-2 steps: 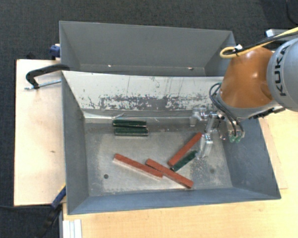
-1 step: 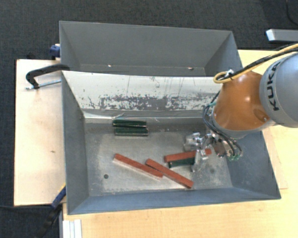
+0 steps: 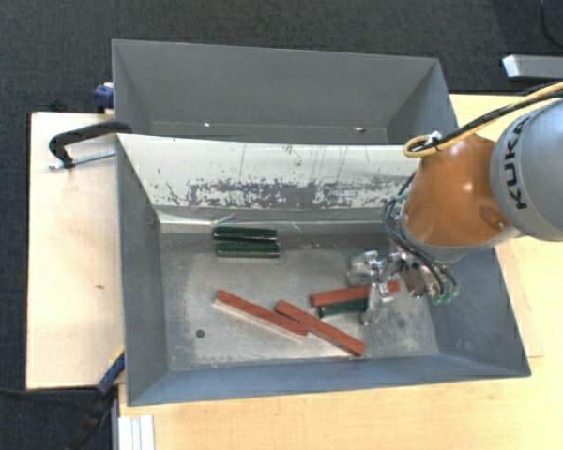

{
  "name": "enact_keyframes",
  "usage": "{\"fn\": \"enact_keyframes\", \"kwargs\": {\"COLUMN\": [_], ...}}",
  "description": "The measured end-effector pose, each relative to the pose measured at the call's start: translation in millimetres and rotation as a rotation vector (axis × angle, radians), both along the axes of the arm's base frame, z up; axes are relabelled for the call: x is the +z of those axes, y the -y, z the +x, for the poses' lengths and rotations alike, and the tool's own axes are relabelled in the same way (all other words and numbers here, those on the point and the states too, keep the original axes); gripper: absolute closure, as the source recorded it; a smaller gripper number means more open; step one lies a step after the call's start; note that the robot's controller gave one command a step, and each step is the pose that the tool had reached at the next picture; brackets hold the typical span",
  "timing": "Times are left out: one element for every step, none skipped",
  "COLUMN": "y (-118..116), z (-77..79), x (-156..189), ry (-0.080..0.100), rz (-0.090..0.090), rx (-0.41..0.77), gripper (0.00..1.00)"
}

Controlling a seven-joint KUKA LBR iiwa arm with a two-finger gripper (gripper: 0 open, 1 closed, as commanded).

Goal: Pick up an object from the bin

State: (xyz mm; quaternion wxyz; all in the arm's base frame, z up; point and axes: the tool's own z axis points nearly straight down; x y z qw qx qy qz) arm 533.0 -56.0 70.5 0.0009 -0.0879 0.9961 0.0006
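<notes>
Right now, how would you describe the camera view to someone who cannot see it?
A robot arm's gripper reaches from the right into a grey metal bin, beside the right end of a short red-and-green stick. Two long reddish-brown sticks lie overlapping towards the front, and a dark green bar lies near the back wall.

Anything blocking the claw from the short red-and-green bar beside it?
Nothing visible does. The claw is already at the right end of the bar. Two brown sticks lie alongside, nearer the bin's front wall, not between them.

arm [image 3: 544, 172]: grey, black KUKA lettering; wrist cover [image 3: 450, 200]: orange dome; cable [image 3: 507, 111]: yellow; tool [image 3: 377, 292]: metal
</notes>
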Motion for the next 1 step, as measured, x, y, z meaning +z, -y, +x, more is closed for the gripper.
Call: {"fn": "enact_keyframes", "kwargs": {"y": [16.8], "z": [-17.8], "x": [141.8], "ry": [0.003], "rz": [-0.001], "rx": [0.012], "gripper": [1.00]}}
